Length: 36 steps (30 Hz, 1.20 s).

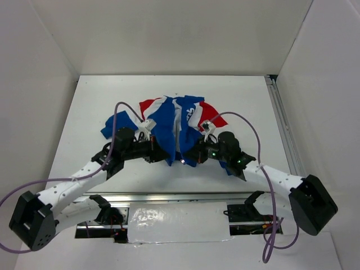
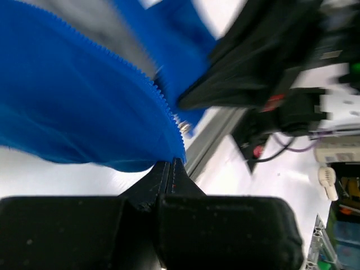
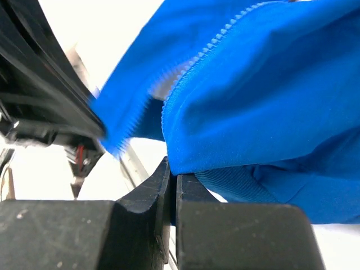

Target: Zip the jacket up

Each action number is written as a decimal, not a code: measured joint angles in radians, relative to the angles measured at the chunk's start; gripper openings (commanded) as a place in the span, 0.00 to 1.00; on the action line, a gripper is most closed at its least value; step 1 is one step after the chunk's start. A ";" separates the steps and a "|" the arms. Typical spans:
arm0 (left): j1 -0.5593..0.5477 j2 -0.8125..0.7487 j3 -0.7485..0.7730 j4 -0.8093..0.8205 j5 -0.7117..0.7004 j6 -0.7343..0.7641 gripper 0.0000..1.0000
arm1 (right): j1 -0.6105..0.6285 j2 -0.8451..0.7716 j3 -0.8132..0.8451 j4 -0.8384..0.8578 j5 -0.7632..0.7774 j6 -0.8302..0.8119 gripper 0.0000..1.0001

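The blue jacket [image 1: 169,121] with red and white panels lies open in the middle of the white table, front up, its zipper halves apart. My left gripper [image 1: 164,155] is shut on the bottom corner of the jacket's left front edge. In the left wrist view its jaws [image 2: 171,164] pinch the blue fabric [image 2: 73,101] just below the zipper teeth [image 2: 140,76], next to a small metal zipper part [image 2: 183,127]. My right gripper [image 1: 191,153] is shut on the right front's bottom hem; its jaws [image 3: 172,175] clamp the blue fabric [image 3: 264,101] beside the teeth [image 3: 219,40].
A metal rail [image 1: 169,197] runs along the table's near edge and another [image 1: 284,129] along its right side. White walls enclose the table. Purple cables [image 1: 247,121] loop above both arms. The two grippers are close together at the jacket's hem.
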 measured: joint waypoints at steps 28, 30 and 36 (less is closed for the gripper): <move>-0.019 0.004 -0.071 0.113 -0.072 -0.012 0.00 | 0.180 0.167 0.111 -0.631 0.487 0.122 0.00; -0.019 0.102 -0.064 0.101 -0.077 -0.012 0.00 | 0.137 0.258 0.159 -0.642 0.462 0.129 0.00; 0.002 0.300 0.005 0.089 -0.107 -0.010 0.00 | 0.018 0.483 0.379 -0.608 0.481 0.110 0.00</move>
